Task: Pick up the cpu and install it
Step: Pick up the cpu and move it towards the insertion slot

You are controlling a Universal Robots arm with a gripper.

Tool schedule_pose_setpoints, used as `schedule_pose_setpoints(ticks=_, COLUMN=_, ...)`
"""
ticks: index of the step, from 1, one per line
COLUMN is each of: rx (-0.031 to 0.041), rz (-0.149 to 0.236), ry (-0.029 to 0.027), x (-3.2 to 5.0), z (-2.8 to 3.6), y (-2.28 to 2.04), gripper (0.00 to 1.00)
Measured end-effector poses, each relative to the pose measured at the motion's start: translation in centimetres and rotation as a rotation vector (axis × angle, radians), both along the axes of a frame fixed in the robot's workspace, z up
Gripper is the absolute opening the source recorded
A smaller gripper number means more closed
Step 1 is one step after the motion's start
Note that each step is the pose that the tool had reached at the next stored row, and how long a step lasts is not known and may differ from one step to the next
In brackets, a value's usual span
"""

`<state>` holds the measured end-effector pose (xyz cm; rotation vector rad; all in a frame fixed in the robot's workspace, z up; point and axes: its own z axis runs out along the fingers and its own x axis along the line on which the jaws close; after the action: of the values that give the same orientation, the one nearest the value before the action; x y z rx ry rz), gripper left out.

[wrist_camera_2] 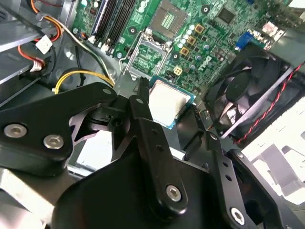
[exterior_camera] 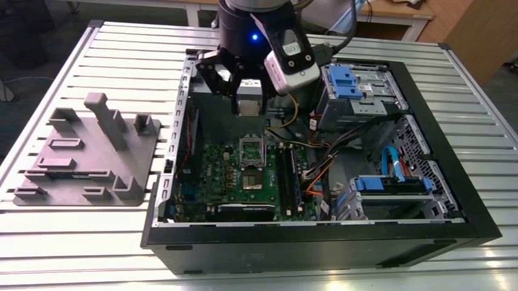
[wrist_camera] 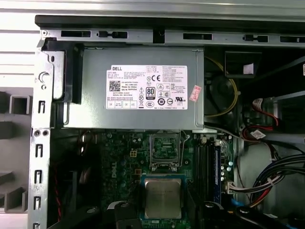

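The cpu (exterior_camera: pixel 249 97) is held in the claw (exterior_camera: pixel 247 107), which is closed narrowly on its edges, above the open case (exterior_camera: pixel 324 242). In both wrist views the cpu (wrist_camera: pixel 163 198) is seen flat, metal top up, between the black fingers (wrist_camera_2: pixel 142 112), clear of the motherboard (exterior_camera: pixel 230 176) below it. The socket (wrist_camera: pixel 165 151) is seen open and bare, just beyond the held cpu (wrist_camera_2: pixel 167 101) and near the power supply (wrist_camera: pixel 143 90). The memory sticks (exterior_camera: pixel 287 176) are seated beside the socket (exterior_camera: pixel 251 151), on the exterior view's right of it. A fan (wrist_camera_2: pixel 252 90) is mounted at the case wall. The grey tray (exterior_camera: pixel 81 157) is laid on the slatted surface (exterior_camera: pixel 81 242), outside the case on the exterior view's left.
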<state>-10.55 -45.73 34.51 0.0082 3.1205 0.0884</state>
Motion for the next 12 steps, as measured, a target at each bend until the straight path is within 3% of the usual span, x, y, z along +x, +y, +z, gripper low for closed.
schedule_pose_setpoints(ticks=4, rx=0.0002, rz=0.0, ry=-0.0001, x=0.0, z=-0.34, y=-0.45, gripper=0.47)
schedule_pose_setpoints(ticks=12, rx=0.0002, rz=0.0, ry=-0.0001, x=0.0, z=-0.44, y=-0.47, gripper=0.47)
